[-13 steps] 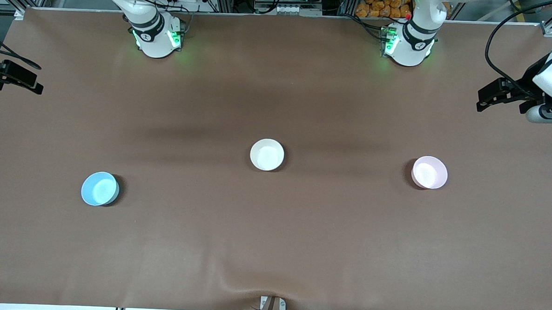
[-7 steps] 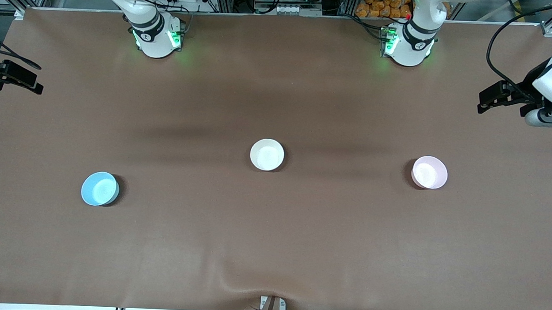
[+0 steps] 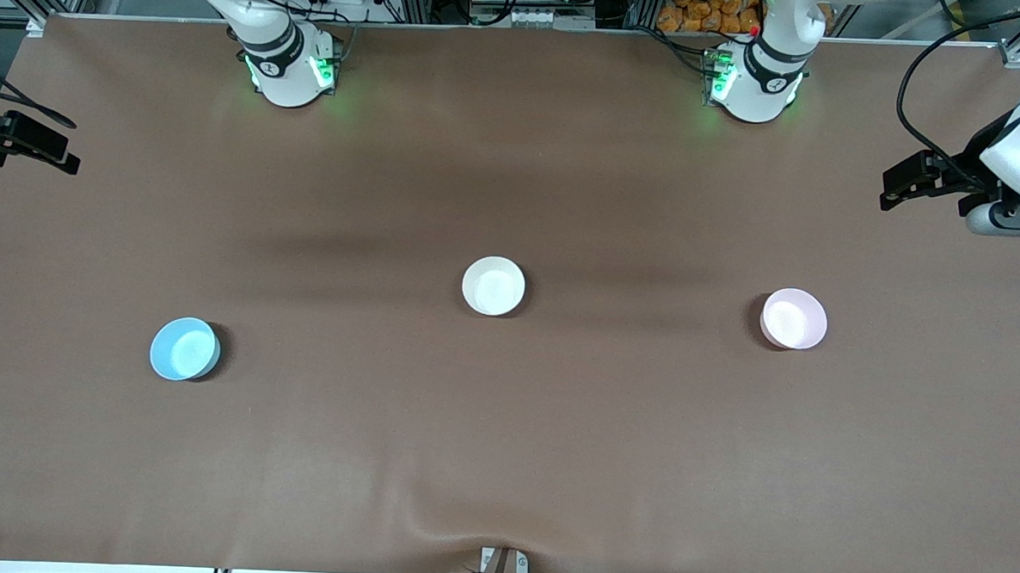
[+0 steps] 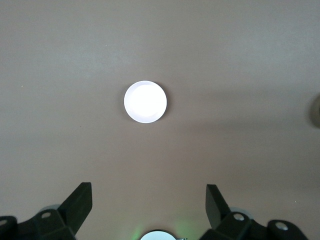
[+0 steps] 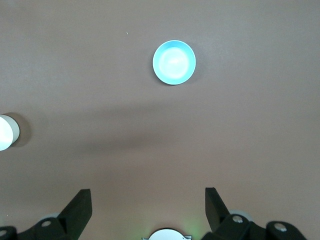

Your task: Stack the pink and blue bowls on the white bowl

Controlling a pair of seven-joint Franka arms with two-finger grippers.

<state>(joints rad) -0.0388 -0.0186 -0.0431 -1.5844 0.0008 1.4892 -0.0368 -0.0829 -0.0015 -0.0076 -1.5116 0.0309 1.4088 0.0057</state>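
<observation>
Left gripper (image 4: pixel 148 200) high at frame's right edge, fingers spread wide. Right gripper (image 5: pixel 148 200) high at left edge, fingers likewise spread. Both empty.

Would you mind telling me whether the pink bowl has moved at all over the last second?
No. The pink bowl sits at the same spot on the table, toward the left arm's end, level as before with the white bowl.

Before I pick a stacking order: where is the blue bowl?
The blue bowl sits alone on the table toward the right arm's end, nearer the front camera than the white bowl at the middle.
</observation>
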